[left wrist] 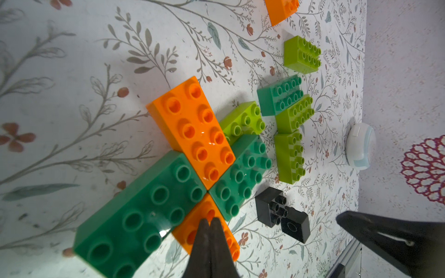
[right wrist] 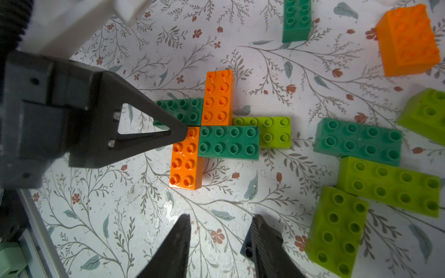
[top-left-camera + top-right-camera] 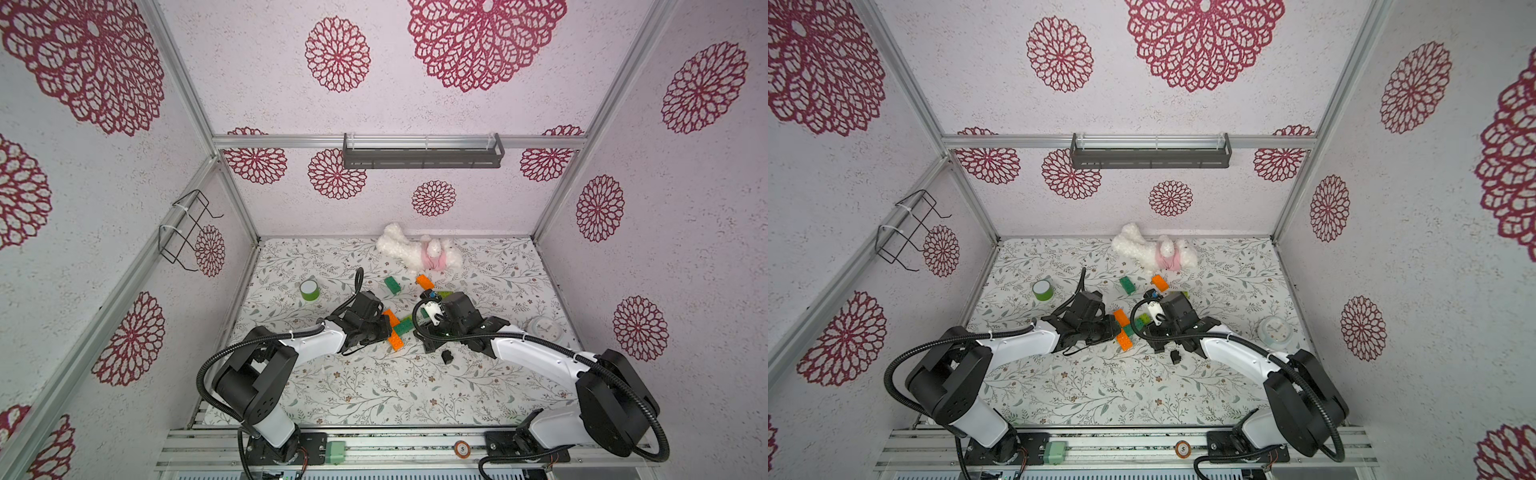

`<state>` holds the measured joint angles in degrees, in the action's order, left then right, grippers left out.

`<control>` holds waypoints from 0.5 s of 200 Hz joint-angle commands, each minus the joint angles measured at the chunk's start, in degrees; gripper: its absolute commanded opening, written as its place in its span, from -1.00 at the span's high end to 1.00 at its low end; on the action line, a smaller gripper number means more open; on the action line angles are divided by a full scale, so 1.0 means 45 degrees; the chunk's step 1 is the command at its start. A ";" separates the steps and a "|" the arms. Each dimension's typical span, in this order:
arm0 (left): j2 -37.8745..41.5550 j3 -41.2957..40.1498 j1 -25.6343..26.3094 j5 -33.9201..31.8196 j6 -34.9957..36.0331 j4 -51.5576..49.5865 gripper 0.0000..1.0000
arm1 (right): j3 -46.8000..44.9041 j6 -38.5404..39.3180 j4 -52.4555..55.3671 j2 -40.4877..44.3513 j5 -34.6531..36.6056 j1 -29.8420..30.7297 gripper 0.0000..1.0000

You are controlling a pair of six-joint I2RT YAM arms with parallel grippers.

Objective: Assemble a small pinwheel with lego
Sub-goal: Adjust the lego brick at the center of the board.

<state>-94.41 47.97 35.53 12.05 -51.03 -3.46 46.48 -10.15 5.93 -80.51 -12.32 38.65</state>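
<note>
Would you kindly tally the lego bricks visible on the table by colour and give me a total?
Orange bricks: 3
Dark green bricks: 4
Lime green bricks: 4
Black bricks: 2
Total: 13

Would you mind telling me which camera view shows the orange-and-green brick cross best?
The right wrist view: the brick cross lies whole, seen from above, with only the left gripper overlapping it. The left wrist view crops it; both top views show it small, partly behind the arms.

Green tape roll [image 3: 309, 289], white plush toy [image 3: 409, 249], small white clock [image 3: 1274, 331] on floral tabletop [image 3: 374, 395]
</note>
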 commanded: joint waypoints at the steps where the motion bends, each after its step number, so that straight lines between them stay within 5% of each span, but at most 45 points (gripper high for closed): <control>1: -0.0191 0.0142 -0.0156 -0.0273 0.0032 -0.0052 1.00 | 0.0084 -0.0043 -0.0010 0.0137 -0.0217 -0.0035 0.10; 100: -0.0806 0.0005 -0.0783 0.0043 -0.0867 -0.0470 1.00 | 0.0110 -0.0049 0.0205 0.0098 -0.0445 -0.0035 0.11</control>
<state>-95.42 47.97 33.56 12.53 -52.75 -2.72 46.48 -10.15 6.22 -80.51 -13.04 38.65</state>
